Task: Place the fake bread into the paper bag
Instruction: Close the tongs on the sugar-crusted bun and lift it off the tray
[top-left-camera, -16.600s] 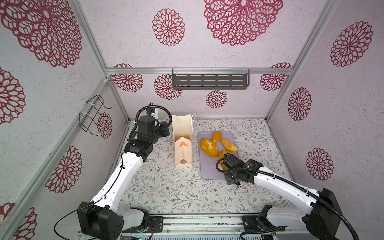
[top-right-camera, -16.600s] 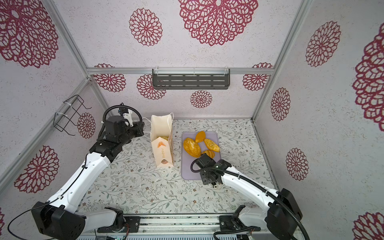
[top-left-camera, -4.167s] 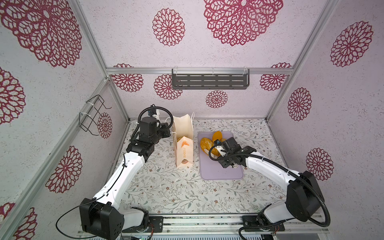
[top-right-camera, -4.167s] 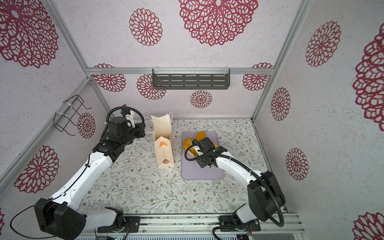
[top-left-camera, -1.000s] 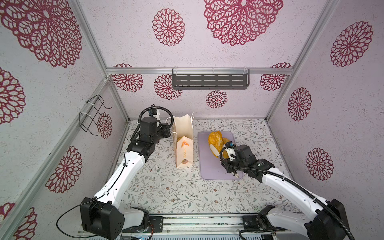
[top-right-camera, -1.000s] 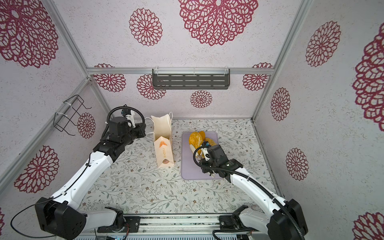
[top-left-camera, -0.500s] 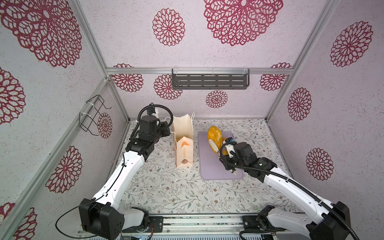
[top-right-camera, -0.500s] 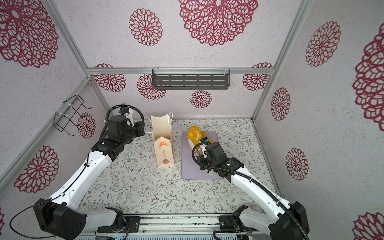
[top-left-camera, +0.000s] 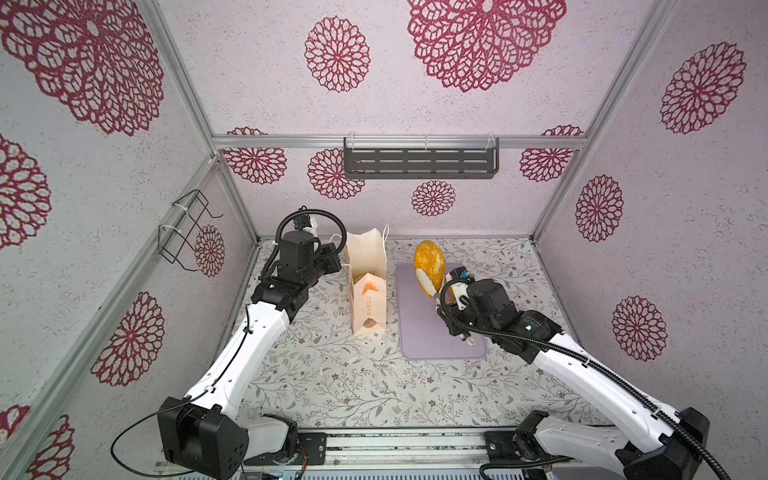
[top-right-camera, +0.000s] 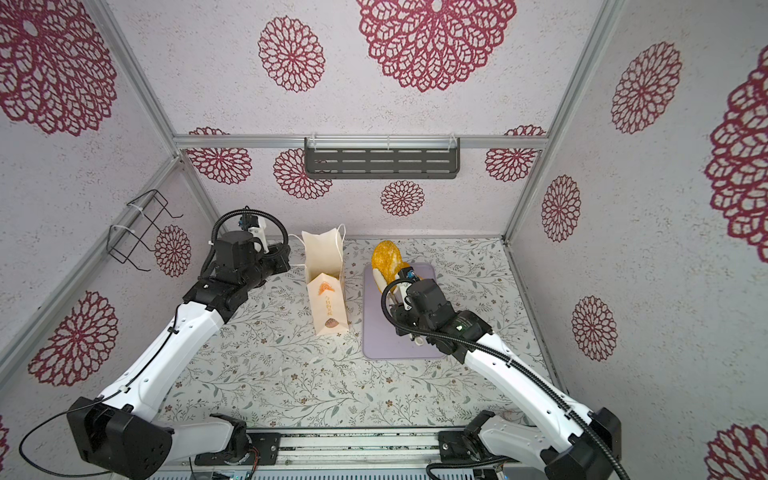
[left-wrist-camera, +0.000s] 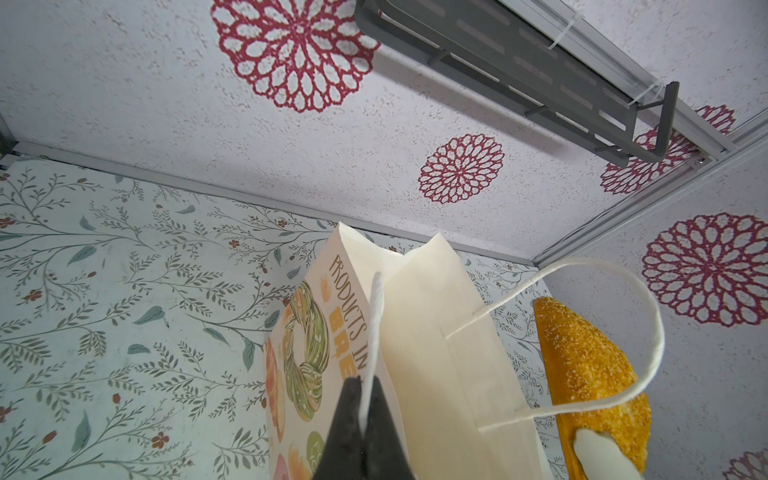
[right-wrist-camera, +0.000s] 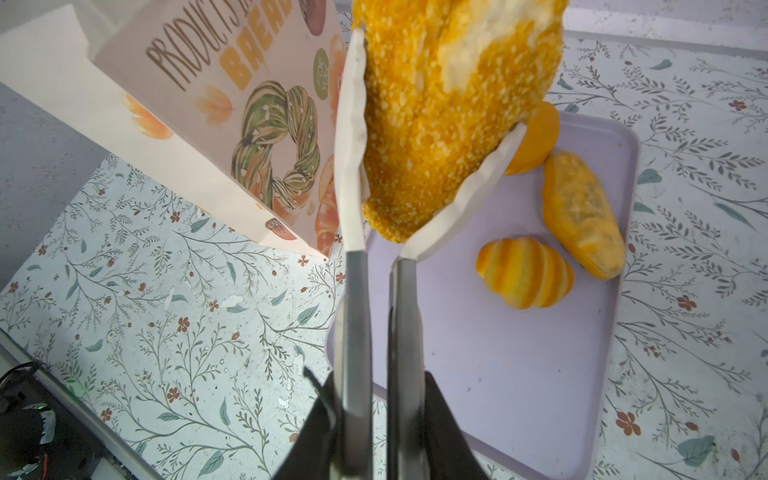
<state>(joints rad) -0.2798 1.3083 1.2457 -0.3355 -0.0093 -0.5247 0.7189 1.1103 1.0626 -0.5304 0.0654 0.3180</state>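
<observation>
A: Why does the paper bag stand so close to the lilac tray?
B: For a short carry, I judge. It stands upright on the table, just beside the tray's left edge, with a strip of bare table between them.
A: And the large loaf?
B: It hangs tilted in the air over the tray's far end, beside the bag's mouth and not yet above it. White-tipped tongs pinch its lower end from 2 sides. The right gripper is clamped on the tong handles.
A: The left gripper?
B: It is closed on 1 cord handle, probably to keep the mouth spread and the bag from tipping.
A: Is there room to move?
B: The air above the mouth is free. The mouth is narrow, so the long loaf likely has to go in end first. The other handle loop arcs toward the loaf and could snag it.
A: What remains?
B: 3 more lie close together on the tray: a ribbed roll, an oval bread and a round bun half hidden by a tong tip. The tray's near part is bare.
</observation>
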